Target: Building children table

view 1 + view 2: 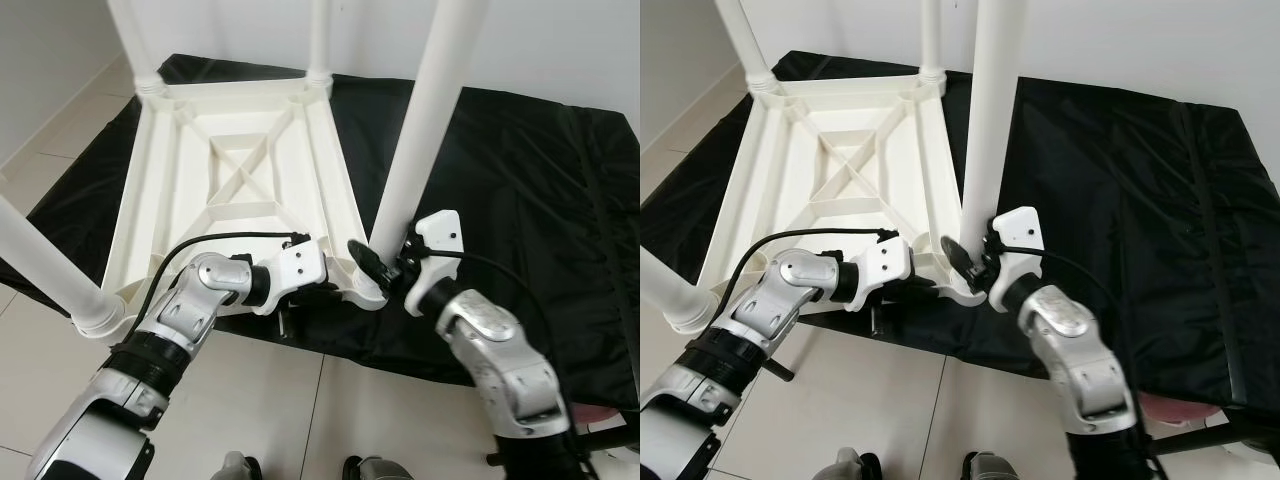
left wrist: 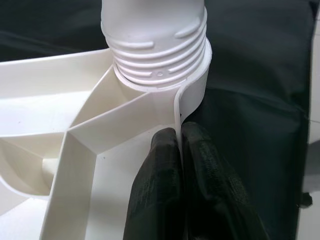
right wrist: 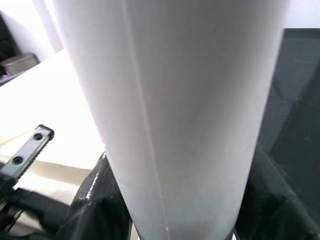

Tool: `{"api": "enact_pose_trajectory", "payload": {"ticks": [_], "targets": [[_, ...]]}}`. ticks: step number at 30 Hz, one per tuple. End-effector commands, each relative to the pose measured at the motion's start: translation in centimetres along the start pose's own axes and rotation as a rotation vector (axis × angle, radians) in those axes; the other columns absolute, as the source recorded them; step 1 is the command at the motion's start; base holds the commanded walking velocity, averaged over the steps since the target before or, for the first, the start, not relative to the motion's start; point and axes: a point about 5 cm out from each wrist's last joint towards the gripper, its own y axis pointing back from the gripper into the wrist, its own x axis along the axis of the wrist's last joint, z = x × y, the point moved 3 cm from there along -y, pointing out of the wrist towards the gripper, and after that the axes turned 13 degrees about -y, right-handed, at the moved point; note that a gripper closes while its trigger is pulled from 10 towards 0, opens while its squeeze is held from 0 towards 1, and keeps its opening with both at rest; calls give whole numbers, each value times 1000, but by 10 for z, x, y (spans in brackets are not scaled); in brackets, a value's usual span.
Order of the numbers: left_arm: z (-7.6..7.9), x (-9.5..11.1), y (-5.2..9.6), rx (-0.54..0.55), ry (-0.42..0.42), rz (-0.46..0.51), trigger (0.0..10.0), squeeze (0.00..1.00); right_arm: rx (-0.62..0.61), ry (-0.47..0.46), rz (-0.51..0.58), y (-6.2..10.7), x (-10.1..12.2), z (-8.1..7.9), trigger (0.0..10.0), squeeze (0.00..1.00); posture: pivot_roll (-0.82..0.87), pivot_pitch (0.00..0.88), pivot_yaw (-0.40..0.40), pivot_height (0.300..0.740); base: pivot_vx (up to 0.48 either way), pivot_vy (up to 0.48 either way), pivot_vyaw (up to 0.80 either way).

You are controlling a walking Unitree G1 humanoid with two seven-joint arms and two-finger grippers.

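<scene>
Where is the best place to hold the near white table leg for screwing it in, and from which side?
Probably low on the table leg, just above its socket: a smooth, upright round tube. Come from the robot's side, as the right gripper does, fingers either side.

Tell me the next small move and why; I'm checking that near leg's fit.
Probably turn the leg further with the right gripper, closed around its base. Thread ridges show above the socket, so it seems not fully seated. The left gripper pinches the tabletop rim, bracing it.
</scene>
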Motion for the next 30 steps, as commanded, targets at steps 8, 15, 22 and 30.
{"api": "enact_pose_trajectory", "payload": {"ticks": [8,15,22,30], "targets": [[7,25,-18,-102,-30,133,0,0,-815,-45,-13,31,-33,70,0,0,-53,160,54,740,0,0,0],[8,26,-19,-111,-27,137,0,0,-747,-33,30,25,-27,59,10000,0,-58,161,57,740,0,0,0],[13,25,-21,-121,-20,139,0,0,-492,3,112,10,-5,37,10000,1000,-61,159,51,740,0,0,0],[20,24,-19,-147,-18,140,0,0,-111,86,91,8,19,18,10000,0,-64,158,51,740,0,0,0]]}}
